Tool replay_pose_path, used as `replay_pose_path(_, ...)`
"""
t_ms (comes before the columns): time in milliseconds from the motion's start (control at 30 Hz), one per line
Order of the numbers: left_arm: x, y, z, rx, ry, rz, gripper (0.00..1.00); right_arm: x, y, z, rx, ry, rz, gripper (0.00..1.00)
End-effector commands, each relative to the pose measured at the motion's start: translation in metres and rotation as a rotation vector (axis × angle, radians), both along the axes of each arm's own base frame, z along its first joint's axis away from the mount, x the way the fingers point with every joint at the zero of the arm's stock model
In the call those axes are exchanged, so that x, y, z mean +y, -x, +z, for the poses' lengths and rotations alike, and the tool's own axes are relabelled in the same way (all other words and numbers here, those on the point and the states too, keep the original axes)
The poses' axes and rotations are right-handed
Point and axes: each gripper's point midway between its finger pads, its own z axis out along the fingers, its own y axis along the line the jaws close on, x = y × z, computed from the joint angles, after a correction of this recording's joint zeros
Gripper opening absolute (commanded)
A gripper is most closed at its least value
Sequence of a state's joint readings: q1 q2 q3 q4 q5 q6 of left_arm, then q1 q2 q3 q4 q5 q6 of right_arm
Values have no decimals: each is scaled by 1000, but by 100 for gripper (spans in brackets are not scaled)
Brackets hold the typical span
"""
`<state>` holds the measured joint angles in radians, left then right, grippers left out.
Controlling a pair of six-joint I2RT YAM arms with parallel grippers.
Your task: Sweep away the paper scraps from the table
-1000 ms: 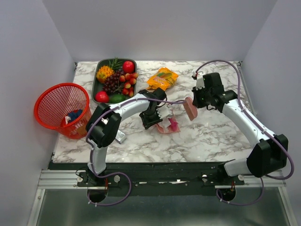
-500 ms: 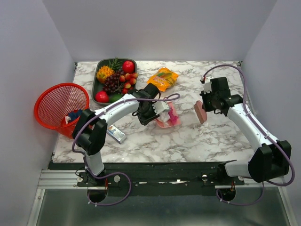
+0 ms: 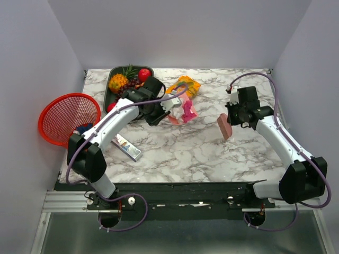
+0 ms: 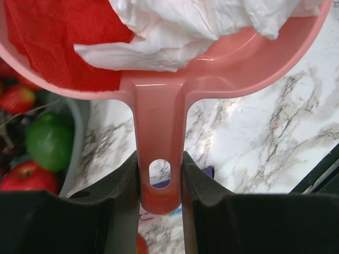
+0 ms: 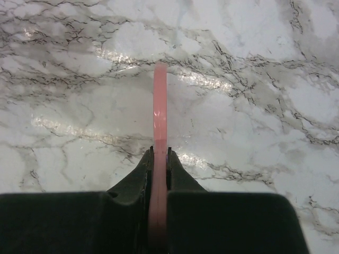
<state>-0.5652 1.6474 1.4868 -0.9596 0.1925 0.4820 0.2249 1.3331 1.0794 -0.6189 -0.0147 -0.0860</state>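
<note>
My left gripper (image 3: 160,108) is shut on the handle of the pink dustpan (image 3: 181,112) and holds it above the table (image 3: 201,153), near the fruit tray. In the left wrist view the jaws (image 4: 160,182) clamp the handle (image 4: 159,137), and the pan holds paper scraps: a red piece (image 4: 58,47) and crumpled white paper (image 4: 201,26). My right gripper (image 3: 232,118) is shut on a flat pink scraper (image 3: 224,127) at the right of the table. The right wrist view shows the scraper (image 5: 160,106) edge-on between the jaws (image 5: 159,159), above bare marble.
A red mesh basket (image 3: 70,123) with something blue in it stands off the table's left edge. A dark fruit tray (image 3: 112,82) sits at the back left, with an orange snack bag (image 3: 186,84) beside it. A small flat packet (image 3: 127,147) lies at the front left.
My left arm has lifted the dustpan with the scraps and carried it back and left, toward the fruit tray. My right arm moved right with the scraper, then held still.
</note>
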Motion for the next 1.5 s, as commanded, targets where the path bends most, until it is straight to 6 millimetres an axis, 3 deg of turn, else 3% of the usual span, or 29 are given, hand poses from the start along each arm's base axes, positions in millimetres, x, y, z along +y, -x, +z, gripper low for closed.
replay_pose_path(0, 31, -7, 47, -49, 38, 77, 0, 7, -9, 2, -17, -46, -1, 0)
replay_pose_path(200, 87, -25, 87, -110, 13, 223, 0, 10, -12, 1, -12, -64, -2, 1)
replay_pose_path(500, 141, -14, 118, -162, -14, 390, 0, 19, -8, -11, 35, -108, -1, 0)
replay_pose_path(600, 157, -3, 124, -165, -19, 461, 0, 20, -5, -14, 49, -122, -5, 1)
replay_pose_path(900, 234, 36, 141, -270, -211, 648, 0, 31, -3, -25, 110, -176, -17, 0)
replay_pose_path(1200, 281, 77, 160, -287, -340, 806, 0, 39, -16, -21, 124, -207, -18, 1)
replay_pose_path(1467, 357, 122, 174, -223, -493, 985, 0, 43, -18, -24, 144, -224, -22, 0)
